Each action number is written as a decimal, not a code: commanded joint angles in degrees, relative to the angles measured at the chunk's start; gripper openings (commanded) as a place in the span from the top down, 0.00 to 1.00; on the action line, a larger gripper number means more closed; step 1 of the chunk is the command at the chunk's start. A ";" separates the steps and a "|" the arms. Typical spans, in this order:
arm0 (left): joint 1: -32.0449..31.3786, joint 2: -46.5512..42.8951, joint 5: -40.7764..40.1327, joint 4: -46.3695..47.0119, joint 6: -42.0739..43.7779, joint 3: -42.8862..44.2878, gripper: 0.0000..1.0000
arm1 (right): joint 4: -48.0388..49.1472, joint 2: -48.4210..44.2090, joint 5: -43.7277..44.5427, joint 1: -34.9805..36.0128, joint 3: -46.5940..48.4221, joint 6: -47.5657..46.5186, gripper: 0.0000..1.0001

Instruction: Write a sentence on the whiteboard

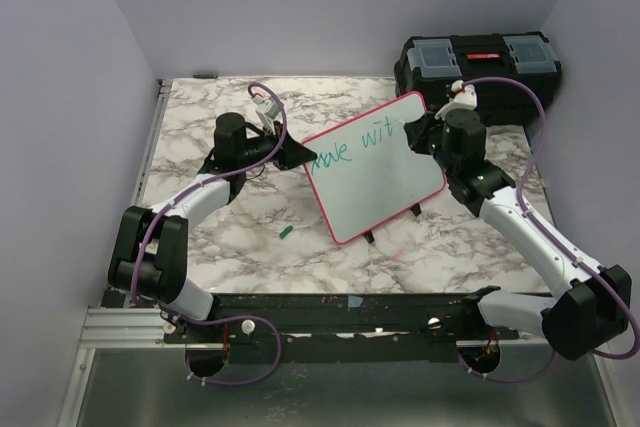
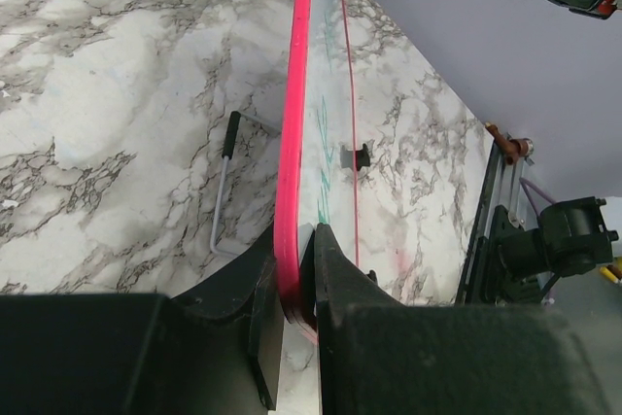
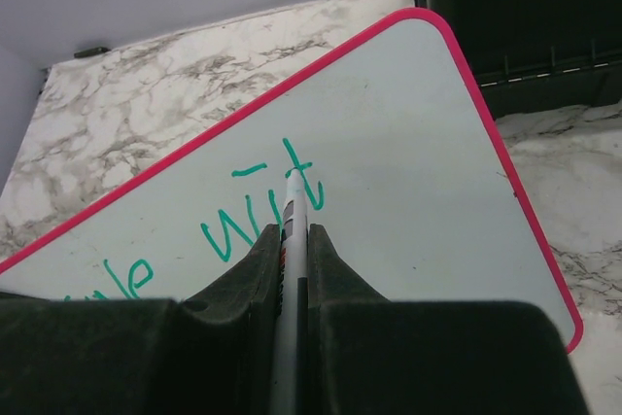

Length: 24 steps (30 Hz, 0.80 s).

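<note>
**Pen tip at the last green letter, bare board to its right**

The whiteboard sits mid-way across the marble table, propped at a slant. Its long axis runs from the left towards the far right, where the black toolbox stands. Green writing follows that axis across the upper part and ends in "wit".

The left pincer is clenched on the pink frame near the board's left corner, one finger on each face. The right pincer is clenched on a marker that points away from it onto the white face. The tip sits at the crossbar of the last "t", though I cannot tell whether it touches.

The right arm is the one over the writing, reaching in from the board's right side. The blank part lies to the right of the tip, along the long axis towards the rounded far-right corner. I judge that the next letters call for a shift that way, with little room left on this line. A small green cap lies on the table by the board's near-left corner
</note>
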 commanded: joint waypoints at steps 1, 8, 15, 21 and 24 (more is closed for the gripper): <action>0.24 -0.35 0.33 2.13 7.32 -1.94 1.00 | 0.71 1.95 2.78 -0.30 1.56 -3.12 0.99; 0.24 -1.13 -0.08 1.53 7.84 -2.14 1.00 | 1.16 6.29 2.22 -0.31 4.73 -3.20 0.99; 0.24 -1.17 -0.10 1.75 7.84 -2.23 1.00 | 1.60 10.33 3.70 -0.30 8.05 -3.09 0.99; 0.24 -1.23 -0.15 1.75 7.84 -2.36 1.00 | 1.34 12.33 5.15 -0.39 10.07 -3.06 0.99; 0.24 -1.22 -0.19 1.75 7.84 -2.32 1.00 | 1.41 13.09 5.35 -0.41 9.98 -3.12 0.99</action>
